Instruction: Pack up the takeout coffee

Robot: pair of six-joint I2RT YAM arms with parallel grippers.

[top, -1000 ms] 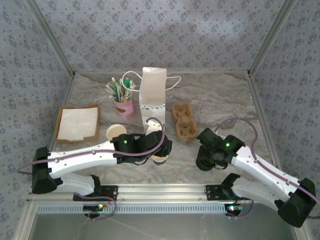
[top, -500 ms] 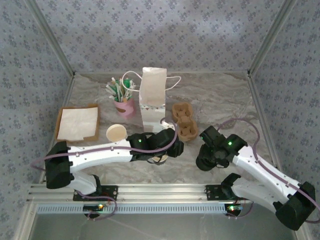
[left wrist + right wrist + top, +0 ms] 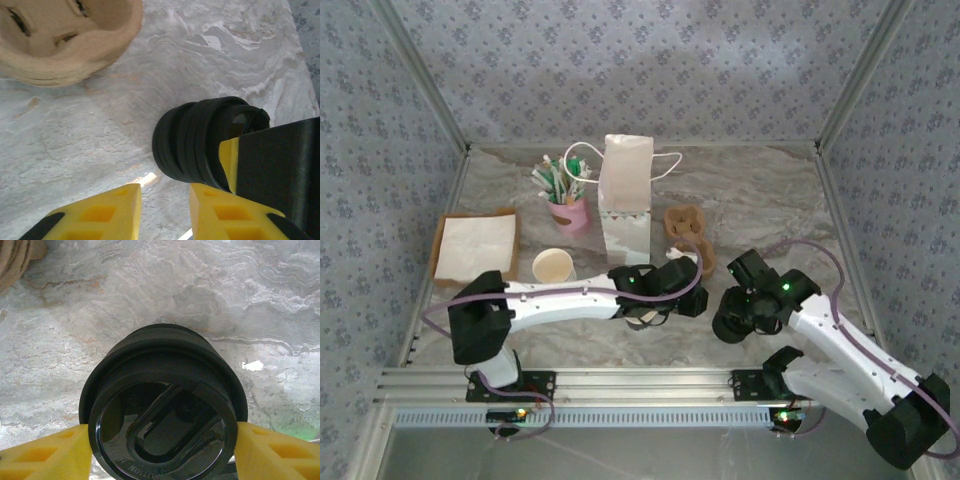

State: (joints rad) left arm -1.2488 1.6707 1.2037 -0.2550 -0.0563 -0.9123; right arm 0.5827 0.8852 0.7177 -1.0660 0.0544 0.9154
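Two arms low and bent inward, wrists close together at the centre of the overhead frame.

The left arm (image 3: 560, 297) runs from its shoulder at lower left almost level toward the centre. The left gripper (image 3: 692, 300) points right, and in its wrist view the yellow jaws stand a little apart with nothing between them. The right arm (image 3: 840, 345) climbs from the lower right corner and folds at the elbow. The right gripper (image 3: 726, 325) faces down and left, its jaws set against both sides of a stack of black lids (image 3: 160, 390).
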